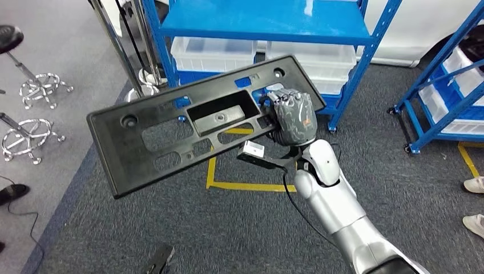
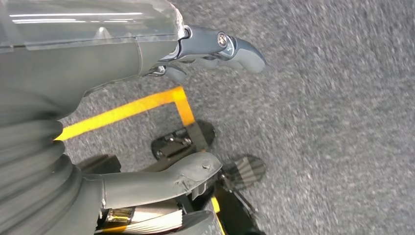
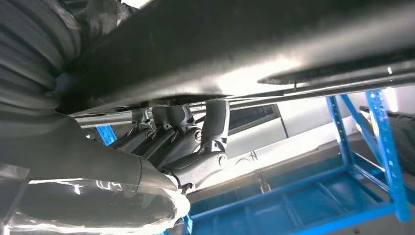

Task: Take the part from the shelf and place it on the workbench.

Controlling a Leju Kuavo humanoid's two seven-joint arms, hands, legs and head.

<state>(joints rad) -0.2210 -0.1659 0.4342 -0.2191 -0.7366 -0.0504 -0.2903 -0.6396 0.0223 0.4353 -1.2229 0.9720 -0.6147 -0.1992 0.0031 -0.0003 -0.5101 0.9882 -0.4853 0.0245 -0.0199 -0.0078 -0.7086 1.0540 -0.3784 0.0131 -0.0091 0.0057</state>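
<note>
Item: black plastic panel (image 1: 188,123), long and flat, with cut-outs and a central recessed pocket. Location: off the blue shelf (image 1: 268,23), held in the air above grey carpet (image 1: 228,228) and a yellow floor marking (image 1: 228,185), tilted with its far-right end higher.

Right hand (image 1: 292,117): grips the panel near its right end, well off the panel's middle. From the right wrist, the fingers (image 3: 183,129) hook up against the panel's underside (image 3: 235,44).

Left hand (image 2: 147,127): hangs over the carpet holding nothing, thumb and fingers apart; how far apart is hard to judge from this close, skewed angle.

Nearby: white bins (image 1: 214,51) on the lower shelf level, a second blue rack (image 1: 445,103) at right, stools (image 1: 34,85) at left, a person's shoes (image 1: 474,185) at the right edge.

Step in hand, as judged: carrying the panel to the workbench.

Handling note: the grip sits at one end, so the long free end will likely want to droop and swing. Keep the wrist steady, turn slowly, and mind the shelf posts and the stools with the far end. Level the panel before lowering it.
</note>
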